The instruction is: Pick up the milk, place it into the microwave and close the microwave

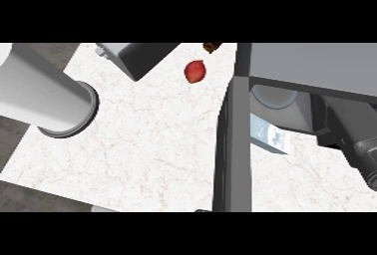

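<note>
White marble-patterned counter (pixel 147 149) is seen from steeply above. At the right, a dark grey microwave (pixel 316 64) is shown with its microwave door (pixel 232 129) swung open and viewed edge-on as a tall dark slab. Just right of that door, at the mouth of the oven, a white and blue milk carton (pixel 269 132) is seen tilted, partly covered by the door's edge.

Several risks are judged from here. The carton appears to sit near the threshold, so it could be caught or knocked over if the door were swung shut before it is pushed deeper. The door could also be blocked by the right arm, which lies across the opening.

Dark parts at the far right are taken to be the right hand (pixel 350 142); whether it is spread, pressed together or pinching the carton cannot be told. A thick grey cylinder stands on the counter at the left, well apart from the microwave; the left forearm and hand are not seen. A red-brown food item (pixel 195 71) lies on the counter near the top.
</note>
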Robot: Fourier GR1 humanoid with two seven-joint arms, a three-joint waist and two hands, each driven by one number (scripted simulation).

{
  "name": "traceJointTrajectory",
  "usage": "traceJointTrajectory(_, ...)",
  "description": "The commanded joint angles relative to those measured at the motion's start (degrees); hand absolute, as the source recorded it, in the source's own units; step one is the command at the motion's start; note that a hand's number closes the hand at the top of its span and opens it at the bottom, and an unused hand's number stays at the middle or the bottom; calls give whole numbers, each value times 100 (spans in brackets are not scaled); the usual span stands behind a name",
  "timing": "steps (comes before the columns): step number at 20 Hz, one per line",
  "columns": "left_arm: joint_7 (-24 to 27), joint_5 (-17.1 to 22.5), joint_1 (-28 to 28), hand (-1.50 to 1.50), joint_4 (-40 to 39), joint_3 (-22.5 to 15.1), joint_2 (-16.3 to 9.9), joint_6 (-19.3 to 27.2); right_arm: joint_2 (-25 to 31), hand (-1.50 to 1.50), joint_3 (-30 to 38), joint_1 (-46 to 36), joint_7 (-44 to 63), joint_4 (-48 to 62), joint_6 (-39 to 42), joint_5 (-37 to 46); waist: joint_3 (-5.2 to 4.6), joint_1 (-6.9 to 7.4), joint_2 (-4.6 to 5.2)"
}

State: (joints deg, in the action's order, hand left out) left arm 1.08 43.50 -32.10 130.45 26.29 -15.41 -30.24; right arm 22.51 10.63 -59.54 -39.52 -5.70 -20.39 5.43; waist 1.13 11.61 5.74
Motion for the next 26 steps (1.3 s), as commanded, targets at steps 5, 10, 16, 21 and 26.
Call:
traceJointTrajectory(5, -98, -35, 142, -150, 2, 37, -166, 37, 131, 150, -72, -161, 88, 23, 16, 100, -45, 78, 34)
traceJointTrajectory(10, -107, -92, 179, -150, -141, -4, -135, 41, -191, -150, 153, -426, -39, -182, 561, -191, -46, 152, -33)
traceJointTrajectory(16, -161, -215, 357, -150, -151, -50, -231, 58, -354, -150, -347, -582, 440, 102, 551, 282, -87, 183, -67)
traceJointTrajectory(21, -237, -262, 466, -150, -208, -202, -202, 123, -664, -150, -352, -862, 727, 103, 128, 265, -94, 176, -79)
traceJointTrajectory(26, -371, -220, 478, -150, -214, -213, -313, 134, -891, -150, -300, -968, 731, 45, -115, 181, -84, 156, -131)
